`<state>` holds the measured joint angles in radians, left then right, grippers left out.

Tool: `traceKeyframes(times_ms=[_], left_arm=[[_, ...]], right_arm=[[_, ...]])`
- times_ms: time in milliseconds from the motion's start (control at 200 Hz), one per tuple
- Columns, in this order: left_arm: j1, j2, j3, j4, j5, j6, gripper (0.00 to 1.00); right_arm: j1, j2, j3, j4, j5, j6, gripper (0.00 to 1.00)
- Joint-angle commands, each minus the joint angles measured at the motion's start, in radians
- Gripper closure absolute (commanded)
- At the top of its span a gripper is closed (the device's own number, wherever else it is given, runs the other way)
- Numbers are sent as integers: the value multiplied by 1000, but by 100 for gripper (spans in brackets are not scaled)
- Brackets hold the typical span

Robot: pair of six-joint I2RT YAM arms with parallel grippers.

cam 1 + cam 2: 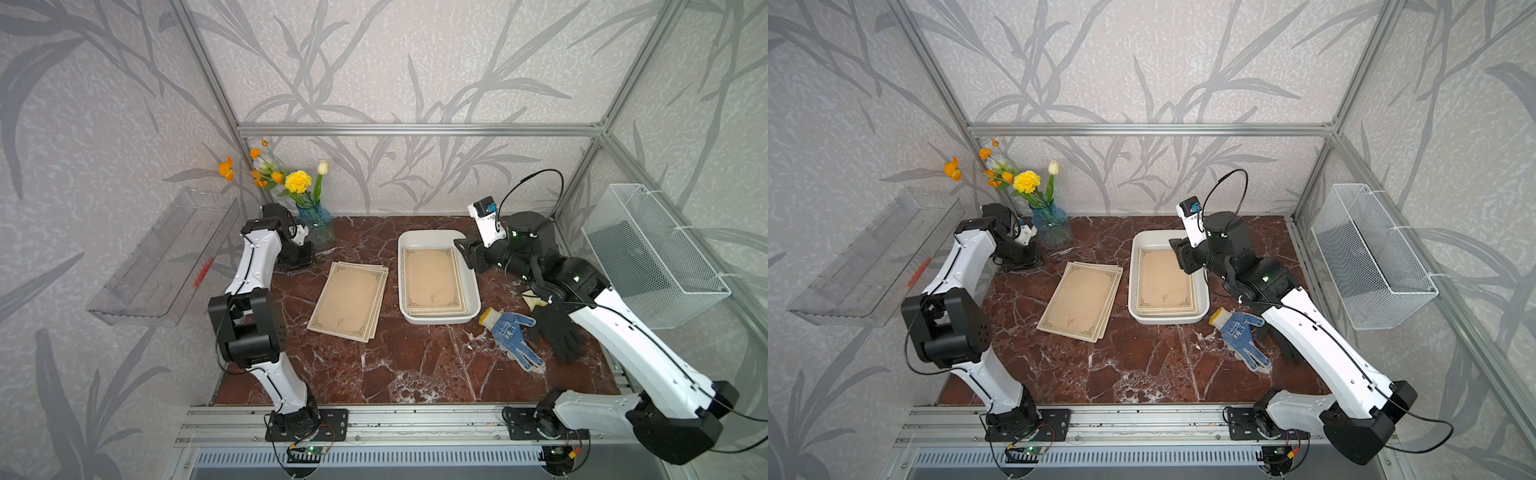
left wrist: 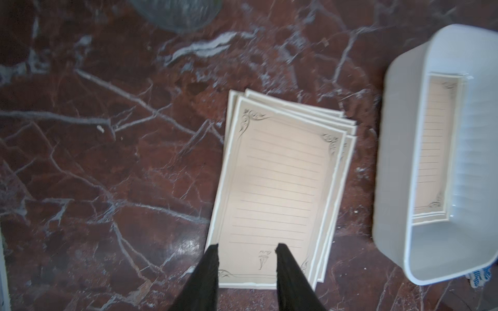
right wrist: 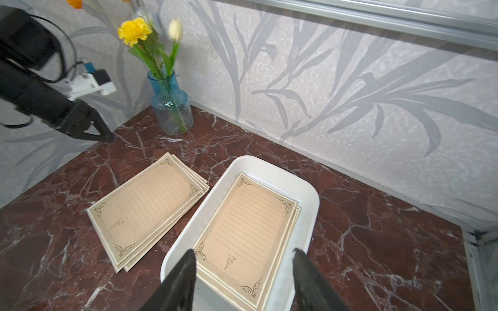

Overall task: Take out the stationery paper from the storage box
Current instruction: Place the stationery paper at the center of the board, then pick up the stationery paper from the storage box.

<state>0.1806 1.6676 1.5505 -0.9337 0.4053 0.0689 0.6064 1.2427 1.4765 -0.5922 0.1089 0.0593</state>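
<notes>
A glossy white storage box (image 1: pixel 401 286) with rounded corners is sitting on the marble tabletop (image 1: pixel 395 365), holding a few tan sheets of stationery paper (image 1: pixel 432 279) lying flat, scroll-cornered borders facing up. Just to its left, clear of the rim, a fanned pile (image 1: pixel 348 300) of identical sheets is resting slightly askew.

storage box (image 2: pixel 396 161) cropped, black glove (image 1: pixel 557 332) half hidden

Marble table (image 1: pixel 395 365): vase (image 1: pixel 316 226), stationery paper stack (image 1: pixel 349 301), storage box (image 1: pixel 430 237), blue glove (image 1: pixel 509 332), black glove (image 1: pixel 557 328).
</notes>
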Motion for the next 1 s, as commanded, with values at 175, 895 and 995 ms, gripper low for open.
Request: traceKeyframes(times_ms=[175, 895, 995], left_arm=[[-162, -389, -427, 733, 256, -28, 47], [-313, -180, -406, 800, 297, -288, 35], [-319, -116, -369, 751, 291, -317, 35]], right_arm=[[-69, 72, 53, -101, 17, 61, 46], [-114, 341, -35, -71, -71, 178, 55], [-120, 409, -32, -65, -61, 193, 54]])
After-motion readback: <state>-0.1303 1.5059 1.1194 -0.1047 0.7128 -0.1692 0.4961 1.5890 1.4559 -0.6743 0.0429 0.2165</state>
